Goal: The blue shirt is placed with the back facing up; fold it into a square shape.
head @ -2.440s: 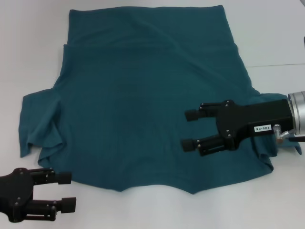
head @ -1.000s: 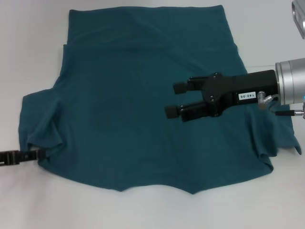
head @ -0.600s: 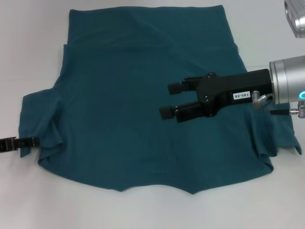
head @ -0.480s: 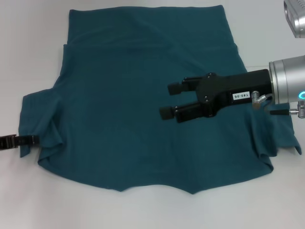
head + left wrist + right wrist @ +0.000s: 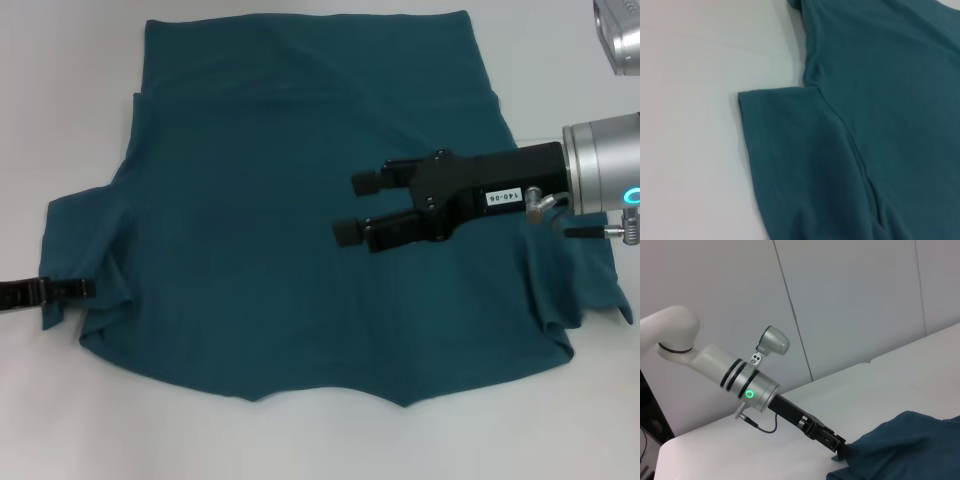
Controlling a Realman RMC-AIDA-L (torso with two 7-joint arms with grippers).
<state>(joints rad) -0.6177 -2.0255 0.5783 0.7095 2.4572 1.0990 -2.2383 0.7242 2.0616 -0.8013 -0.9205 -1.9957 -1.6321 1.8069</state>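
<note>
The blue shirt point(image 5: 270, 160) lies spread flat on the white table point(image 5: 60, 100), with the hem at the far side and the collar edge nearest me. My right gripper point(image 5: 353, 208) hovers open above the shirt's middle right, pointing left, with nothing between its fingers. My left gripper point(image 5: 72, 290) shows edge-on at the outer edge of the left sleeve point(image 5: 85, 240), its tip lying over the sleeve's hem. In the right wrist view the left gripper point(image 5: 836, 446) meets the edge of the shirt point(image 5: 905, 445). The left wrist view shows the sleeve and part of the shirt's body on the table.
The right sleeve point(image 5: 575, 285) lies crumpled beneath my right arm point(image 5: 600, 165). Bare white table point(image 5: 320, 440) surrounds the shirt on every side. A grey panelled wall point(image 5: 850, 300) stands behind the table in the right wrist view.
The right gripper has drifted left and farther over the shirt, staying open. The left gripper has turned edge-on, come up from the near left corner to the sleeve, and slid slightly right onto its hem.
</note>
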